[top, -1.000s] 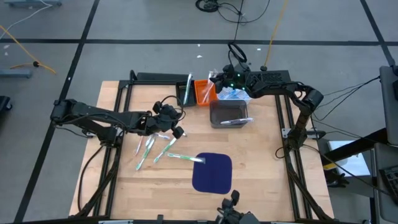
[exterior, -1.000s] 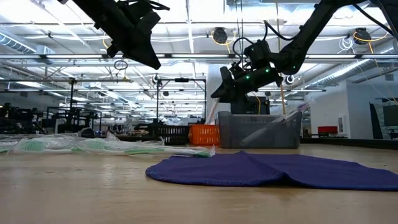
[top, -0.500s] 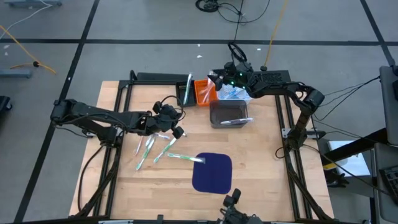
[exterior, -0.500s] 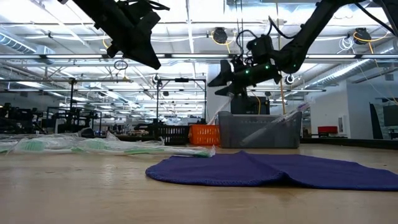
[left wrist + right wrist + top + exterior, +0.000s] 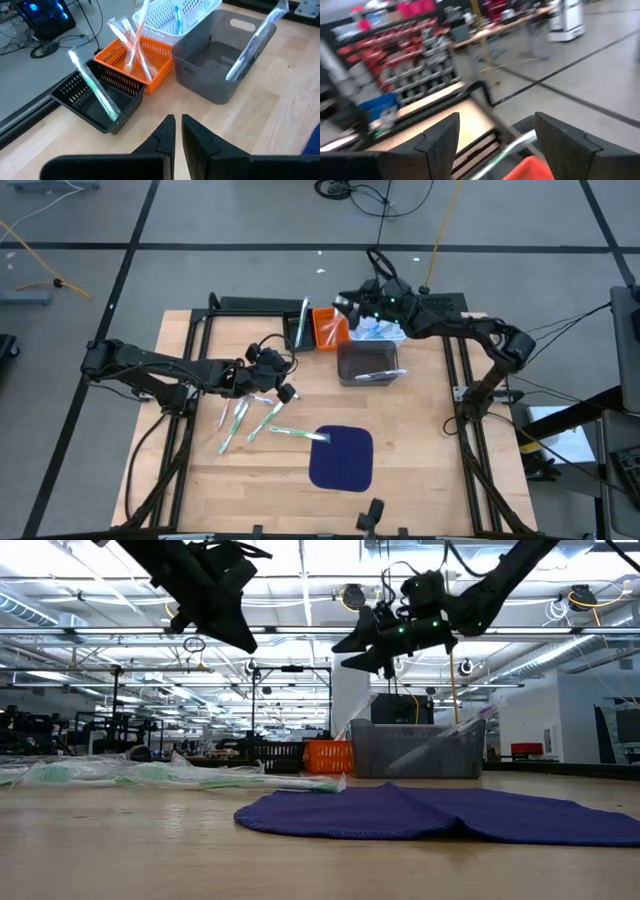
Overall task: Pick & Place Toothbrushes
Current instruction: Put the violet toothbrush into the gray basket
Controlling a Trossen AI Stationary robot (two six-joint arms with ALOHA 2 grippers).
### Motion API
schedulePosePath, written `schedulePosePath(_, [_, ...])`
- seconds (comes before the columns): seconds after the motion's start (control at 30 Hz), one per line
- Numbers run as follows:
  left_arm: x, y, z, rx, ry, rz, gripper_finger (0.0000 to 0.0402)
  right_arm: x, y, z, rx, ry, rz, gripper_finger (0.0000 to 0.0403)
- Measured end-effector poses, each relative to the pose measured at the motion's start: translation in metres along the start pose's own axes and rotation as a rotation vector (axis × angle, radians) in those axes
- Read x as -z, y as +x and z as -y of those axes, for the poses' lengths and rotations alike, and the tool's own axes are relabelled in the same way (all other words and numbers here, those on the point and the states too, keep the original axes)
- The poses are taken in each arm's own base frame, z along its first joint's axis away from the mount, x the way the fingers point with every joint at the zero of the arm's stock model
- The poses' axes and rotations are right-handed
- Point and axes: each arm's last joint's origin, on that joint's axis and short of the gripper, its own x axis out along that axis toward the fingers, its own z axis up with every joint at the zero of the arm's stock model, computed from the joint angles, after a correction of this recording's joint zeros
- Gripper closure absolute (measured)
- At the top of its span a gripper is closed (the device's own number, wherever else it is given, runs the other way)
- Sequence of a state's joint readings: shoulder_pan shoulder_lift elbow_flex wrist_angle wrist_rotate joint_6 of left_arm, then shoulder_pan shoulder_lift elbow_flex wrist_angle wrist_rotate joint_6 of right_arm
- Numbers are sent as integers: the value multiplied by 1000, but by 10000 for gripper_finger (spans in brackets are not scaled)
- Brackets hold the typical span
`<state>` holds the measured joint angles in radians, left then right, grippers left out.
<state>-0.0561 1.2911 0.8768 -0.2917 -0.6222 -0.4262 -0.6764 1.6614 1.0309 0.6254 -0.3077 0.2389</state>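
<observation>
Several wrapped toothbrushes [image 5: 262, 421] lie flat on the wood left of the dark blue mat [image 5: 341, 457]; in the low view they show as clear packets [image 5: 150, 775]. More stand leaning in the bins: one in the black bin [image 5: 95, 90], a few in the orange bin [image 5: 136, 50], one in the grey bin [image 5: 252, 45]. My left gripper [image 5: 285, 392] hangs shut and empty above the loose toothbrushes, its fingers [image 5: 175, 131] pointing toward the bins. My right gripper [image 5: 345, 301] is open and empty, high over the orange bin [image 5: 328, 328].
Four bins stand in a row at the table's far side: black [image 5: 298, 326], orange, white basket [image 5: 378, 330], and the grey bin [image 5: 367, 362] in front of it. The mat lies near the near edge. Bare wood shows at the table's right and near left.
My right gripper has risen from just over the bins, tipping up until it points level across the room. It has opened wider. My left arm and the toothbrushes have kept still.
</observation>
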Motion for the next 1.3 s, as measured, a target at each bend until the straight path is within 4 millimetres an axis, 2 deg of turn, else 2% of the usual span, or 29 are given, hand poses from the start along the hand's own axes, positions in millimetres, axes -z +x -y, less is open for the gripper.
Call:
schedulePosePath(0.23, [6,-1,0,35,11,-64,371,11,-5,-36,-140,-58,-196,156])
schedulePosePath(0.4, [12,-1,0,70,13,-142,371,30,-9,-71,-238,-103,-373,156])
schedulePosePath(0.67, [29,2,-3,97,285,-306,371,62,-18,-133,-434,-210,-577,156])
schedulePosePath(0.83, [42,24,-7,66,379,-430,370,73,-24,-162,-523,-245,-600,156])
schedulePosePath(1.1, [62,62,-18,7,504,-599,361,78,-28,-180,-574,-260,-603,156])
schedulePosePath(1.3, [71,79,-29,6,547,-689,287,78,-29,-182,-581,-263,-604,156])
